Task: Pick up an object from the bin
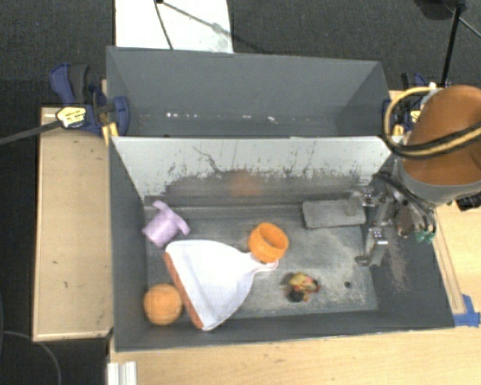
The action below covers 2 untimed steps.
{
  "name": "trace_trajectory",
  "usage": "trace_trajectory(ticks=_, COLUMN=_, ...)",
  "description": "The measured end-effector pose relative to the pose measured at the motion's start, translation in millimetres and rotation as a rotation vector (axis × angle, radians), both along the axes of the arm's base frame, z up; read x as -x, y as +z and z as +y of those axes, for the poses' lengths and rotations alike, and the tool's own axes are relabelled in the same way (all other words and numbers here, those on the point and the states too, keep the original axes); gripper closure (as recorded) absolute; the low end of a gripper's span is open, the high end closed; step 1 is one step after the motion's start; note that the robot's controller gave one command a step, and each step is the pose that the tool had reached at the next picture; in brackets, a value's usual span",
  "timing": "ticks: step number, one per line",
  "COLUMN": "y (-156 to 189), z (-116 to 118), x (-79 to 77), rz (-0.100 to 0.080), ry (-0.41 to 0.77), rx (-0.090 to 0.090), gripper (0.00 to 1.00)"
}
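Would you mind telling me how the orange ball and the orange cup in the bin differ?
The orange ball is round and closed; the orange cup is hollow with its opening showing. The ball lies in the bin's lower left corner beside the white scoop; the cup lies mid-bin at the scoop's tip, nearer the gripper. Both are orange.

One camera looks down on the whole bin [248, 87], tilted toward its far wall (arm [453, 135] enters from the right).

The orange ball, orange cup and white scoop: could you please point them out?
orange ball [162, 304], camera view, its round middle.
orange cup [268, 244], camera view, its middle.
white scoop [212, 277], camera view, its flat middle.
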<state>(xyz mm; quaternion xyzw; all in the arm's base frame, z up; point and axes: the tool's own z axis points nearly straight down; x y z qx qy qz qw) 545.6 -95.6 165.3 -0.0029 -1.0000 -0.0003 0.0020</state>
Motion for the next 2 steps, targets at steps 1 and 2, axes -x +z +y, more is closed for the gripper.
trace_trajectory(ticks=1, y=5, z=0, x=-1.3, rz=-0.007, ry=0.002, rx=0.001, gripper=0.0)
trace_trajectory(ticks=2, y=-21, z=33, x=-6.1, rz=-0.013, ry=-0.055, rx=0.003, gripper=0.0)
